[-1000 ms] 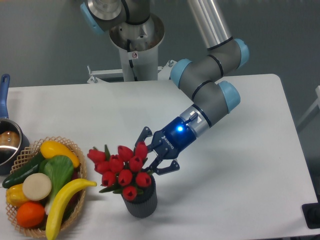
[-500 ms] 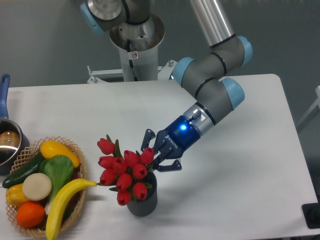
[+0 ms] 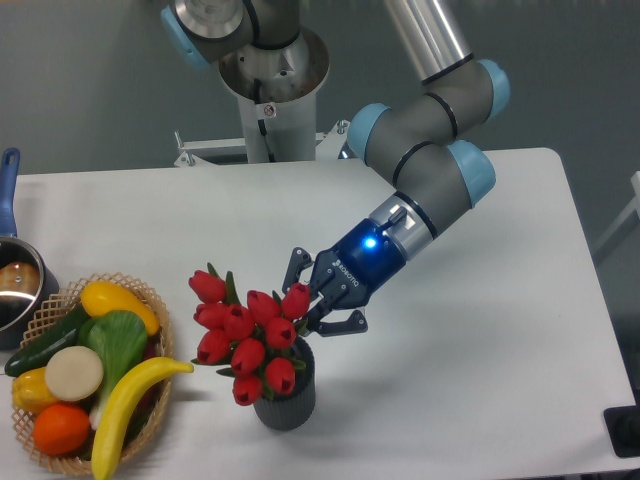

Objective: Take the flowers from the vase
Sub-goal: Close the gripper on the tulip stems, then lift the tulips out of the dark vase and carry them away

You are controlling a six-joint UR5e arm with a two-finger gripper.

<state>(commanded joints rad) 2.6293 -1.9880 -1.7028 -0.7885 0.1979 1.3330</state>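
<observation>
A bunch of red tulip flowers (image 3: 246, 336) with green leaves stands in the dark grey ribbed vase (image 3: 289, 406) near the table's front edge. The stems are still inside the vase's mouth. My gripper (image 3: 308, 308) reaches in from the upper right, with a blue light glowing on its wrist. Its fingers close in on the right side of the bunch, just above the vase's mouth. The red buds hide the fingertips.
A wicker basket (image 3: 152, 296) holding a banana, squash, an orange and green vegetables sits at the front left, close to the flowers. A blue-handled metal pot (image 3: 14, 288) stands at the left edge. The arm's base (image 3: 270, 90) rises at the back.
The gripper has narrowed onto the bunch and shifted slightly up and right. The flowers have turned and risen a little, still leaning left over the vase's rim.
</observation>
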